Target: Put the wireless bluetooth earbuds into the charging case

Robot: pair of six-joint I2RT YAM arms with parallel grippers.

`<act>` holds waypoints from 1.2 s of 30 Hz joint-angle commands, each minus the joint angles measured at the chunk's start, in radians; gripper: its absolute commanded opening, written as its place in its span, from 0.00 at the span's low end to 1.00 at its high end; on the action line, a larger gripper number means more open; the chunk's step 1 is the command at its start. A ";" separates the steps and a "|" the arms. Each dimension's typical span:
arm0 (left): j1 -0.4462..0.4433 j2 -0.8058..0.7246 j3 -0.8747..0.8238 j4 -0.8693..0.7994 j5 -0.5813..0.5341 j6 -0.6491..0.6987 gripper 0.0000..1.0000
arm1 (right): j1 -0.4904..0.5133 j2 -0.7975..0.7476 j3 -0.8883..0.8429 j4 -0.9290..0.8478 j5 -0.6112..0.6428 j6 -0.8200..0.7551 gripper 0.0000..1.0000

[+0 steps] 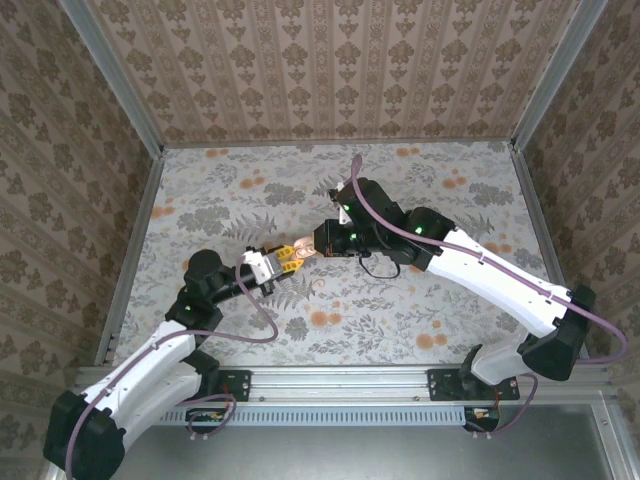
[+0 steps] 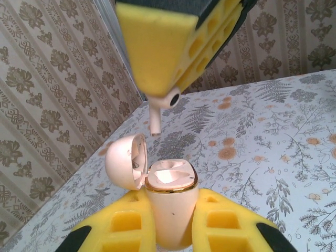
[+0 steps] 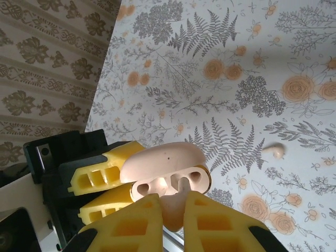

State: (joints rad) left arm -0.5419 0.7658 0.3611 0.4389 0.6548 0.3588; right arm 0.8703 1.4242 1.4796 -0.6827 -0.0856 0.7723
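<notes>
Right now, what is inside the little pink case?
The open charging case shows pale moulded hollows, and no earbud seems to sit in them. The bottoms of the hollows are hidden by the rim. One earbud hangs above it in the right hand.

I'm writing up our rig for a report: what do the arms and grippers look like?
The left arm and right arm have white shells, black joints and trailing lilac cables. Green lights dot the right arm's wrist. The fingers are yellow with square pockets and dark bases.
</notes>
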 commanded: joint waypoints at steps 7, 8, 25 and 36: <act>0.048 0.022 0.070 -0.017 0.132 -0.118 0.00 | -0.002 -0.083 -0.005 -0.021 -0.026 -0.156 0.11; 0.059 0.029 0.078 -0.016 0.162 -0.133 0.00 | -0.001 -0.089 -0.005 -0.025 -0.031 -0.192 0.10; 0.080 0.104 0.160 -0.045 0.401 -0.228 0.00 | 0.004 -0.084 0.044 -0.062 -0.123 -0.640 0.11; 0.107 0.130 0.185 -0.070 0.431 -0.232 0.00 | 0.051 -0.039 0.105 -0.072 -0.126 -0.726 0.11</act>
State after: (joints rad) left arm -0.4587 0.8894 0.5030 0.3805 1.0458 0.1486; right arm 0.9035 1.3701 1.5414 -0.7391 -0.1932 0.0986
